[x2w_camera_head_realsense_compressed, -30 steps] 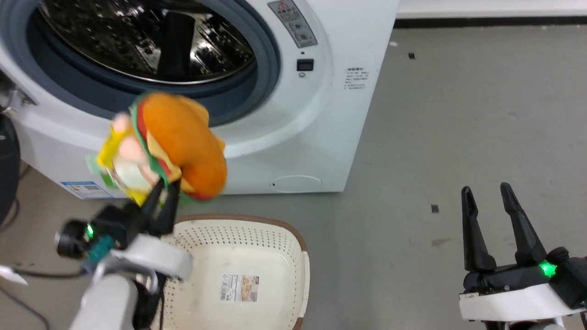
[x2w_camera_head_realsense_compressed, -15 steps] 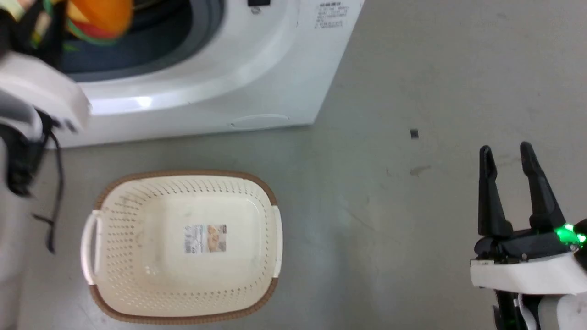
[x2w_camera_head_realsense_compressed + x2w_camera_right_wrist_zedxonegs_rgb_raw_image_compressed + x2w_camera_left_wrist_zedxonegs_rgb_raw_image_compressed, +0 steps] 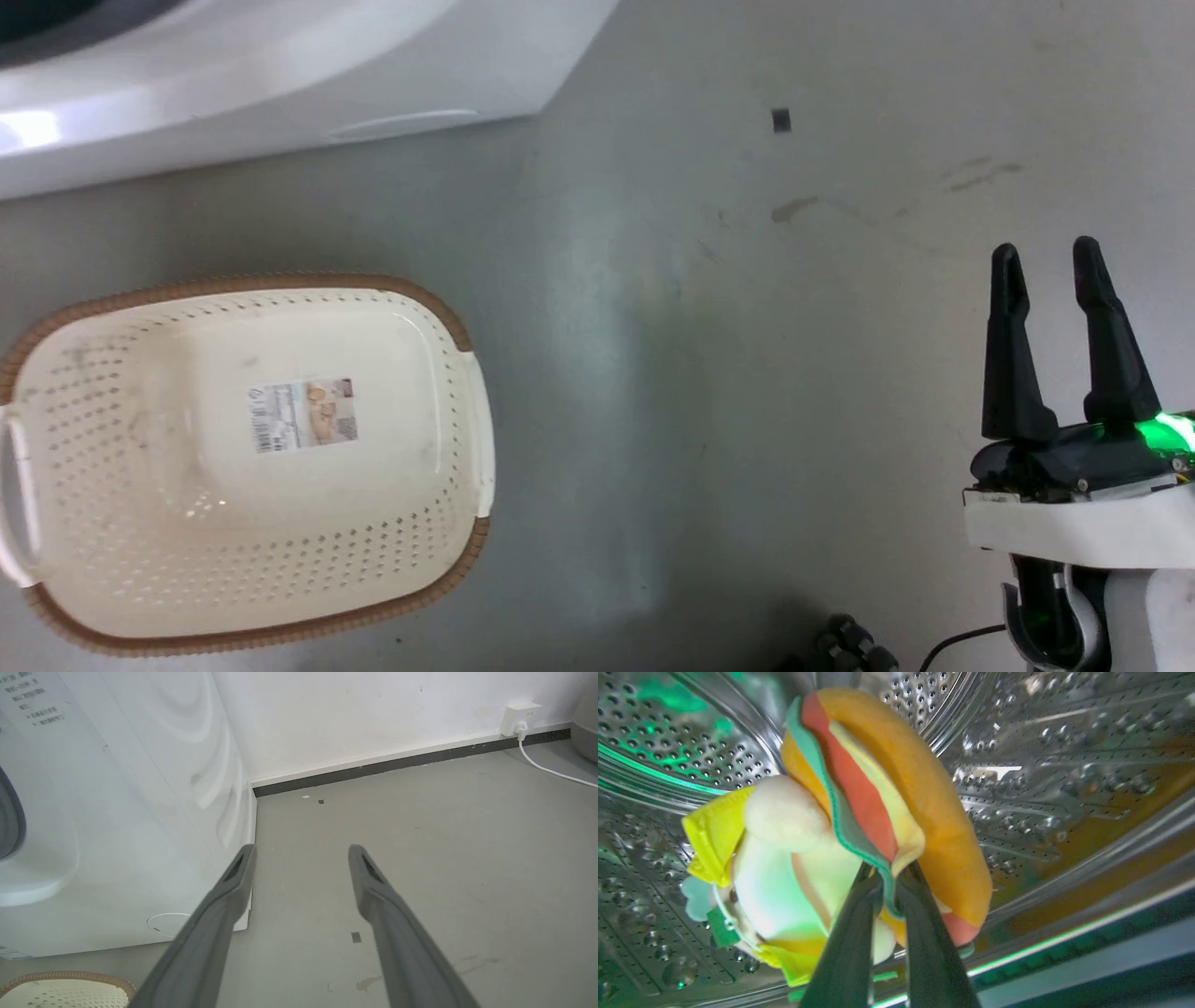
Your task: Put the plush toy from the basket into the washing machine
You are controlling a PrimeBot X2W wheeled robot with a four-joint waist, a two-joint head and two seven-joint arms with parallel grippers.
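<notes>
In the left wrist view my left gripper (image 3: 889,877) is shut on the plush toy (image 3: 878,793), pinching the green and yellow edge of the orange hamburger, with the pink and yellow figure hanging at its left. The toy hangs inside the washing machine's shiny steel drum (image 3: 1041,765). The cream basket (image 3: 140,523) with the brown rim sits on the floor at the lower left of the head view, holding just its paper label (image 3: 302,413). The white washing machine (image 3: 280,75) front crosses the top left. My right gripper (image 3: 1046,257) stands open over bare floor at the right.
The grey floor (image 3: 700,373) stretches between the basket and my right gripper. In the right wrist view a white wall, dark skirting, a wall socket (image 3: 519,717) with a white cable, and the basket's rim (image 3: 65,977) appear. A dark cable end lies at the bottom (image 3: 845,644).
The head camera has tilted down and shifted, so washer and basket slid up and left. The left arm carried the toy into the drum and left the head view. The right gripper stays open.
</notes>
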